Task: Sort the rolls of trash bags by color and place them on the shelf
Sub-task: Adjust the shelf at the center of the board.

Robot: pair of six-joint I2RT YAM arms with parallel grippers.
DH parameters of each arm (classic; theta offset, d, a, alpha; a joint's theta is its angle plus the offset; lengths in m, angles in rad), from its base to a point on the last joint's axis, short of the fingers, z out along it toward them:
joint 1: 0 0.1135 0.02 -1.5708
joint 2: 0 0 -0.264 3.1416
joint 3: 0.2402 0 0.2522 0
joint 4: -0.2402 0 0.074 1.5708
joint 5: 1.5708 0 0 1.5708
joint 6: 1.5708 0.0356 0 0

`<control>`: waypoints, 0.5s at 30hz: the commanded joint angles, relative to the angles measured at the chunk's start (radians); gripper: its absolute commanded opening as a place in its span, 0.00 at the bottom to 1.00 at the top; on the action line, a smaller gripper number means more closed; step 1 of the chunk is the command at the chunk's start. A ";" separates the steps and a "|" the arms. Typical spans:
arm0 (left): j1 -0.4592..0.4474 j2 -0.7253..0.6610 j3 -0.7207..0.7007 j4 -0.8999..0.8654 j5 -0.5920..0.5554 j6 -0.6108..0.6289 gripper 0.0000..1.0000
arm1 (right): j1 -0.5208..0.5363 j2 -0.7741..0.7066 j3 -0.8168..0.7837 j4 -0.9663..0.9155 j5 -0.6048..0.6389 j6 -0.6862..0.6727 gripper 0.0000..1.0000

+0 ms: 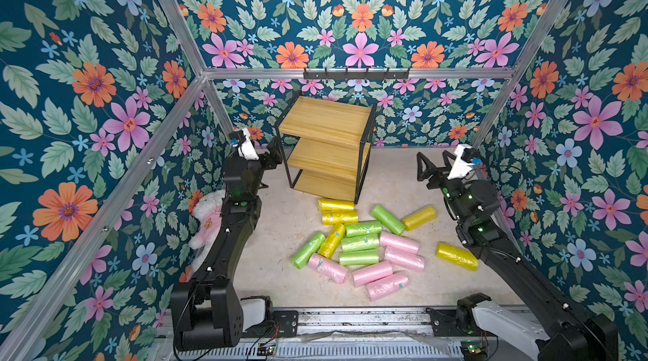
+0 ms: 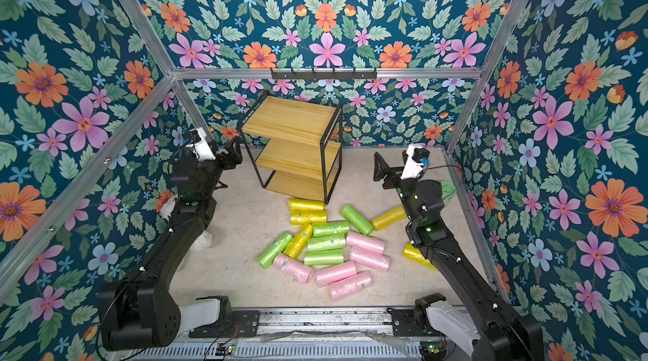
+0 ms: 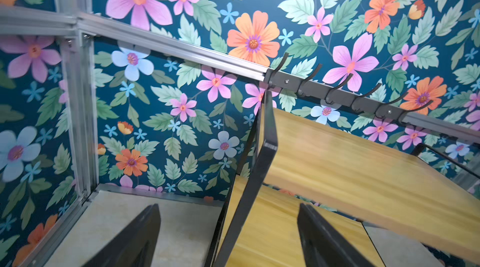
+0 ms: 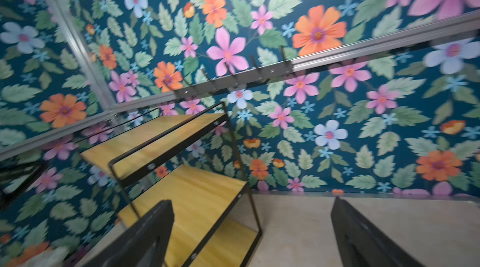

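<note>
You will find no writing you can read. The only labels are small teal stickers [image 1: 368,227] on the rolls of trash bags [image 1: 359,243], too small to make out, and a bear face on the pink shirt of a white plush toy [image 1: 207,222].

All fifteen rolls lie on the tabletop [image 1: 277,271] on the robot's side of the shelf [image 1: 326,120]. Two yellow ones lie just beside its front foot. The green, pink and other yellow ones lie in a loose heap a little farther from it. One yellow roll lies well apart to the shelf's right, its end covered by your right arm.

The plush toy sits to the shelf's left, partly hidden behind your left arm. A black hook rail [image 1: 356,74] hangs on the wall behind and above the shelf.

Your left end effector [image 1: 274,150] hovers just beside the shelf's left side with its jaws spread and holding nothing. In the left wrist view a black upright [image 3: 249,175] of the frame shows between them; whether it touches, you cannot tell. Your right end effector [image 1: 432,159] hangs wide open to the shelf's right, well apart from it.
</note>
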 commanded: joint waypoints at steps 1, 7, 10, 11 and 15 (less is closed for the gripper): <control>0.000 0.090 0.167 -0.236 0.110 0.064 0.86 | 0.036 0.078 0.088 -0.076 -0.091 -0.012 0.99; -0.004 0.251 0.463 -0.413 0.114 0.148 0.74 | 0.064 0.196 0.188 -0.068 -0.166 0.004 0.99; -0.011 0.305 0.552 -0.458 0.129 0.178 0.65 | 0.078 0.241 0.213 -0.059 -0.195 0.014 0.99; -0.011 0.322 0.576 -0.469 0.138 0.185 0.61 | 0.086 0.256 0.219 -0.054 -0.204 0.016 0.99; -0.019 0.365 0.640 -0.515 0.148 0.205 0.53 | 0.102 0.304 0.235 -0.019 -0.232 0.031 0.99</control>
